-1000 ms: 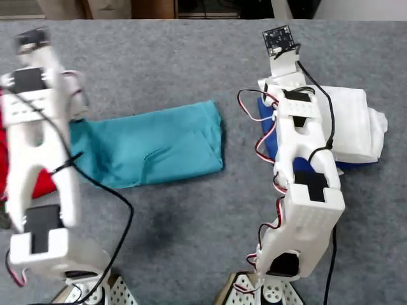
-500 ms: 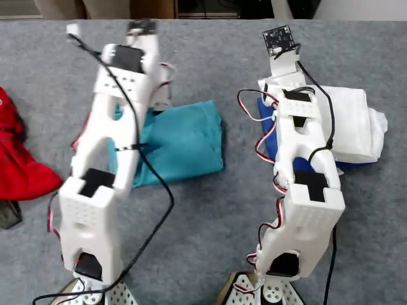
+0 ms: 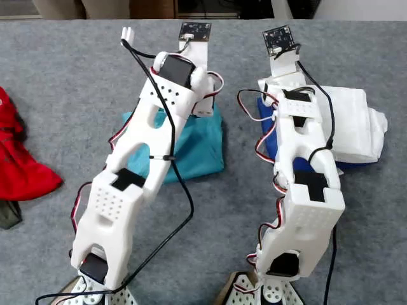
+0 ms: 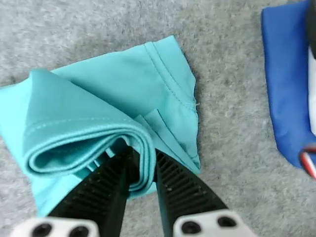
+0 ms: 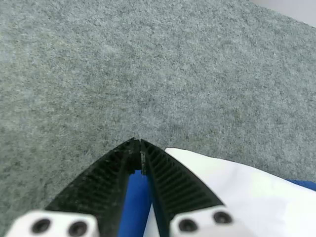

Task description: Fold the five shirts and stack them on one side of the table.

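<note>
A teal shirt lies mid-table, its one end lifted and doubled over the rest. In the left wrist view my left gripper is shut on that rolled teal fold, just above the flat part of the teal shirt. The left arm stretches diagonally across it. A white shirt sits folded on a blue shirt at the right. My right gripper is shut with nothing in it, above the grey table beside the white shirt and blue shirt.
A crumpled red shirt lies at the table's left edge, with a small dark object just below it. The blue shirt's edge lies close to the teal one. The right arm covers part of the stack.
My left arm swung from the far left to the middle, carrying the teal shirt's left end over its right half. The right arm has stayed still.
</note>
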You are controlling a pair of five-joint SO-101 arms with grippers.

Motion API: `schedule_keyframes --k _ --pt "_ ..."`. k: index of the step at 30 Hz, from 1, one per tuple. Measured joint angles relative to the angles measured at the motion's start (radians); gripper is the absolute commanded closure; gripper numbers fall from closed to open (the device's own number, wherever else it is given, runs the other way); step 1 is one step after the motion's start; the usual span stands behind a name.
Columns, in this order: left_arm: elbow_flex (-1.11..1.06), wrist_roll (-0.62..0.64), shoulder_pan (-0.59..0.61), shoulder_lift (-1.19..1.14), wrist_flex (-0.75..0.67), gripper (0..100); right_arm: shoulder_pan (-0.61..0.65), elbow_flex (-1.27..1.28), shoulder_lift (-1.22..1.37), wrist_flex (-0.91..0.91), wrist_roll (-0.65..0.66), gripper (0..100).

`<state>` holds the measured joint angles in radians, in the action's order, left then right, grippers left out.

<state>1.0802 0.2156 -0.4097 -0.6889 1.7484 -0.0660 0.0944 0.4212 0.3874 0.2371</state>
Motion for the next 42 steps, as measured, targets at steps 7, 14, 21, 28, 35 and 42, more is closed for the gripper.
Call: schedule_keyframes --k 7,14,21,28,35,42 --pt "0.117 0.02 -0.032 -0.109 0.0 98 0.0 0.0 0.0 0.0 0.0 99.4" --pt "0.13 0.117 -0.063 -0.175 0.0 79 0.0 0.0 0.0 0.0 0.0 99.4" --pt "0.222 0.216 0.029 -0.178 0.0 79 0.0 0.0 0.0 0.0 0.0 99.4" --pt "0.288 0.216 0.269 -0.12 0.0 96 0.017 -0.028 0.0 0.061 0.043 99.4" --pt "0.075 0.176 0.502 -0.106 0.0 98 0.164 -0.264 0.0 0.496 0.153 99.4" --pt "-0.04 0.029 0.687 -0.063 0.0 98 0.35 -0.555 0.0 0.895 0.258 99.4"
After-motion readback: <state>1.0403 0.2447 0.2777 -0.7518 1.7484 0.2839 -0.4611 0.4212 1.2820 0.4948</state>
